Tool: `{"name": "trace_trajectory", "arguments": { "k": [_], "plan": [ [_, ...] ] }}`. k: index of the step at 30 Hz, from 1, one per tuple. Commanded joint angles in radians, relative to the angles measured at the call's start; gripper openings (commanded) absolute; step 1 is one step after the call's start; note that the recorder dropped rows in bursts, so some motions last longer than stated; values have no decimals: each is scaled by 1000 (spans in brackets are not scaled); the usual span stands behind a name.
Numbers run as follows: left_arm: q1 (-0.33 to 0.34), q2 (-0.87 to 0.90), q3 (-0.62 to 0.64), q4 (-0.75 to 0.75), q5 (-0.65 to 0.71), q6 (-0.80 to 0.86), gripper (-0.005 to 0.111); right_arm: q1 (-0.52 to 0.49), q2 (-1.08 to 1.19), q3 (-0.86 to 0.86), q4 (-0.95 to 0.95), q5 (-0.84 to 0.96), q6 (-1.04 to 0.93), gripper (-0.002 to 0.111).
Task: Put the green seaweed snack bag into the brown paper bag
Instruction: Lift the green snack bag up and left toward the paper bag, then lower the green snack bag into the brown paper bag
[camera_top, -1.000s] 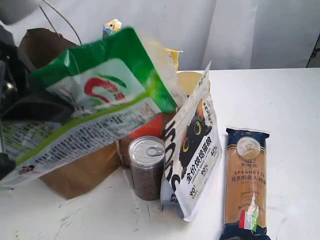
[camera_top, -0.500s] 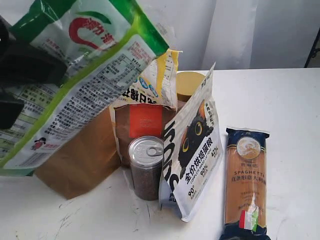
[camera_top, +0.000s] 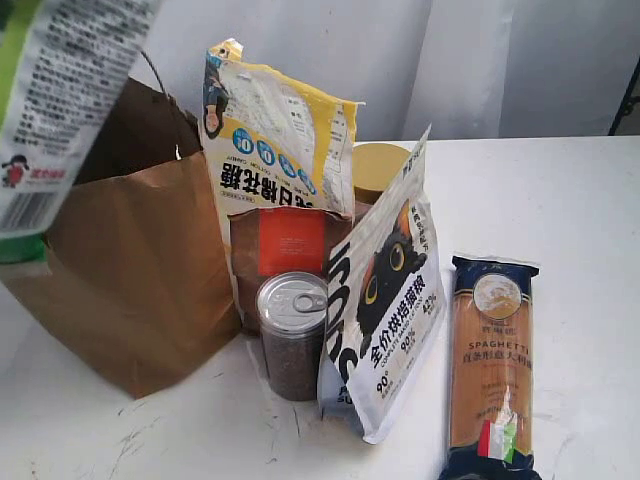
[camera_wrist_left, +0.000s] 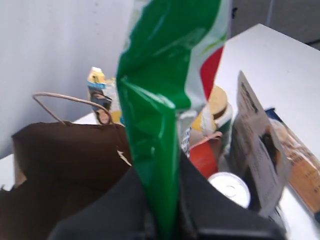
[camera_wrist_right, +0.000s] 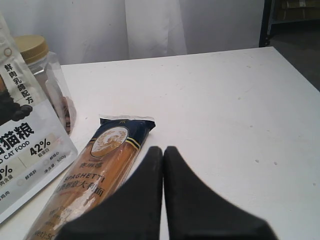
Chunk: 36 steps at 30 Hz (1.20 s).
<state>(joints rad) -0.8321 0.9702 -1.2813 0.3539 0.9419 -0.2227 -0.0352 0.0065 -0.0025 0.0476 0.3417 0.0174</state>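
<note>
The green seaweed snack bag (camera_top: 55, 100) hangs at the top left of the exterior view, where its white print panel and barcode show. It is above and in front of the left side of the brown paper bag (camera_top: 130, 290). In the left wrist view my left gripper (camera_wrist_left: 164, 217) is shut on the lower edge of the glossy green bag (camera_wrist_left: 160, 100). The paper bag's dark open mouth (camera_wrist_left: 65, 160) and string handle lie just beside it. My right gripper (camera_wrist_right: 163, 151) is shut and empty over the white table beside a spaghetti packet. Neither gripper shows in the exterior view.
Right of the paper bag stand a yellow-and-white bag (camera_top: 280, 130), a small brown pouch with an orange label (camera_top: 290, 245), a silver-lidded can (camera_top: 293, 335), a tan-lidded jar (camera_top: 378, 165) and a white cat-picture pouch (camera_top: 385, 300). A spaghetti packet (camera_top: 492, 365) lies flat on the table (camera_top: 570, 200).
The green bag has risen and swung to the upper left, mostly leaving the exterior view. This uncovers the paper bag's front and the yellow-and-white bag. The right side is unchanged.
</note>
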Motion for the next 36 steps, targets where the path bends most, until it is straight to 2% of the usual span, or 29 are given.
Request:
{"name": "trace_trajectory", "arguments": {
  "k": [1,9,19,22,26,30,36],
  "plan": [
    [-4,-2,-4,174,-60,-142,0,-6,-7,2,2,-4,-3,0],
    [-4,7,-4,404,-104,-331,0,-6,-7,2,2,-4,-3,0],
    [3,129,-4,783,-123,-732,0,-6,-7,2,2,-4,-3,0],
    [71,166,-2,794,-161,-831,0,-6,-7,2,2,-4,-3,0],
    [206,202,-2,755,-310,-877,0,-6,-7,2,2,-4,-3,0],
    [279,231,2,751,-349,-912,0,-6,-7,2,2,-4,-3,0],
    [388,266,70,759,-511,-1027,0,-6,-7,2,2,-4,-3,0]
  ]
}}
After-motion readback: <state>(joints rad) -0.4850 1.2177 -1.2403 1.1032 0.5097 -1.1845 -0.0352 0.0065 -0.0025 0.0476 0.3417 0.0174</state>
